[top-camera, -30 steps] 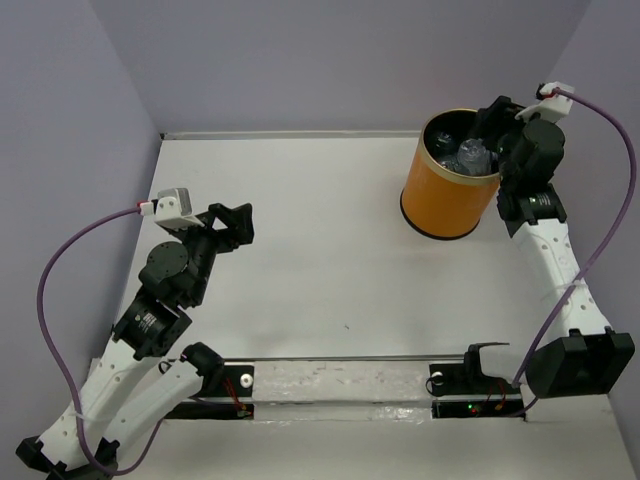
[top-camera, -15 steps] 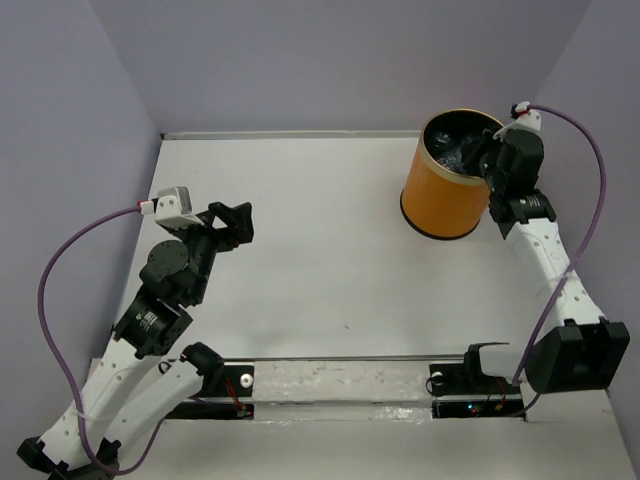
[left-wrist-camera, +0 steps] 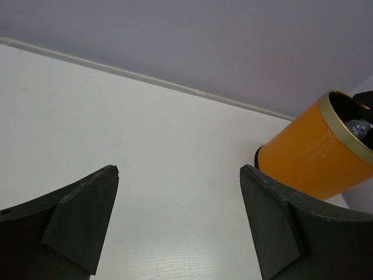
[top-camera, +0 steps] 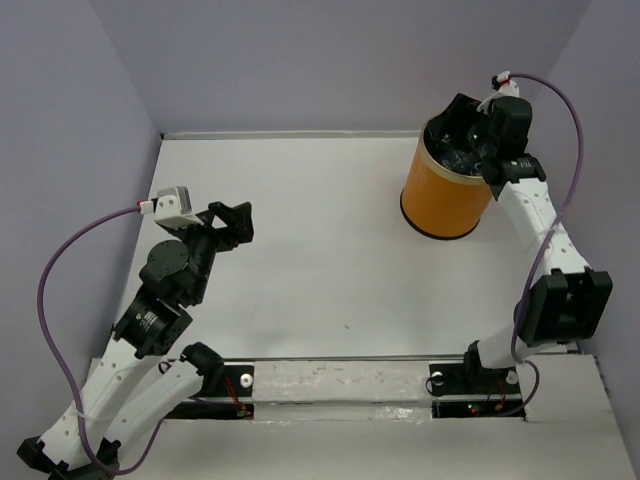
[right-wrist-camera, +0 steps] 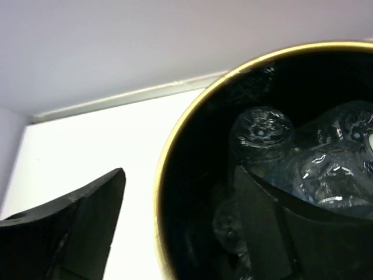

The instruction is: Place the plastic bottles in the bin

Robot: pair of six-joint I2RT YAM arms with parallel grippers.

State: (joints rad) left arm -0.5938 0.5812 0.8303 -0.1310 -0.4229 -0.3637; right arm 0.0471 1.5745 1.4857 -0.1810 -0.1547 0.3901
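The orange bin (top-camera: pixel 443 195) stands at the table's back right. Several clear ribbed plastic bottles (right-wrist-camera: pixel 326 160) lie inside it on its black inside; one shows its round base (right-wrist-camera: pixel 260 131). My right gripper (top-camera: pixel 460 125) hangs over the bin's far rim, open and empty. In the right wrist view (right-wrist-camera: pixel 178 195) one finger is outside the pale rim (right-wrist-camera: pixel 166 175) and the other is over the inside. My left gripper (top-camera: pixel 240 222) is open and empty at the left, well above the table; its wrist view (left-wrist-camera: pixel 179 175) shows the bin (left-wrist-camera: pixel 312 157) far off with a bottle (left-wrist-camera: pixel 356 127) inside.
The white table (top-camera: pixel 320 240) ends at lilac walls at the back and on both sides. A metal rail with the arm bases (top-camera: pixel 340 380) runs along the near edge. No loose bottle shows on the table.
My right arm has swung from the bin's right side down and left over its far rim. The left arm has not moved.
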